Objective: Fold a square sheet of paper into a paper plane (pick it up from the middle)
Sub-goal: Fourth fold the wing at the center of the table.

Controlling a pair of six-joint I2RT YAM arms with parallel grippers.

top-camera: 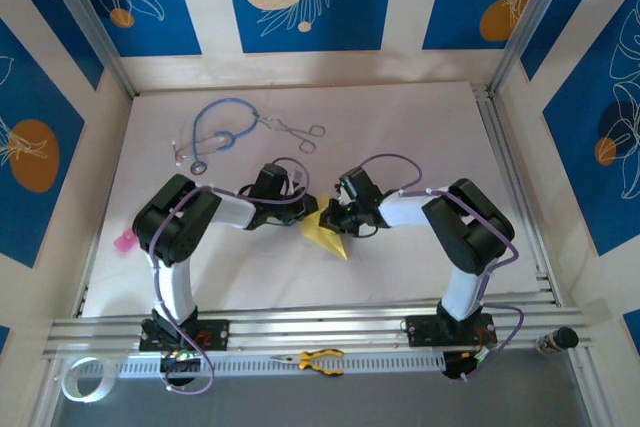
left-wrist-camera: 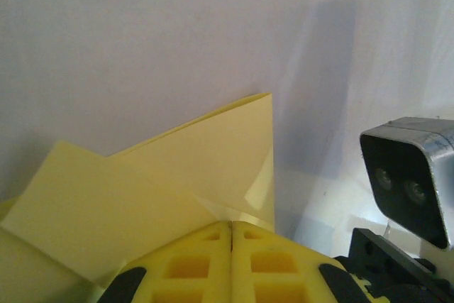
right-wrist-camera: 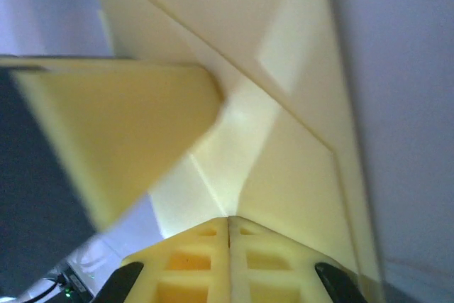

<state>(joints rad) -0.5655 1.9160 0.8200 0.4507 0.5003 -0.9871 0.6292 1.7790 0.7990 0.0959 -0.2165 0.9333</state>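
Note:
The pale-yellow sheet of paper (top-camera: 330, 237) is partly folded into a pointed shape and sits at the middle of the table, between my two grippers. My left gripper (top-camera: 306, 209) comes at it from the left and my right gripper (top-camera: 335, 217) from the right. In the left wrist view the folded paper (left-wrist-camera: 198, 168) runs into the closed seam of the left gripper (left-wrist-camera: 232, 226). In the right wrist view the creased paper (right-wrist-camera: 284, 140) meets the shut right gripper (right-wrist-camera: 229, 219), with a blurred yellow finger (right-wrist-camera: 120, 125) of the left gripper close at the left.
A blue stethoscope (top-camera: 215, 137) and metal forceps (top-camera: 297, 131) lie at the back of the white table (top-camera: 420, 137). A small pink object (top-camera: 125, 241) sits at the left edge. Yellow-handled pliers (top-camera: 320, 360) rest on the front rail. The right wrist's camera housing (left-wrist-camera: 411, 175) is close by.

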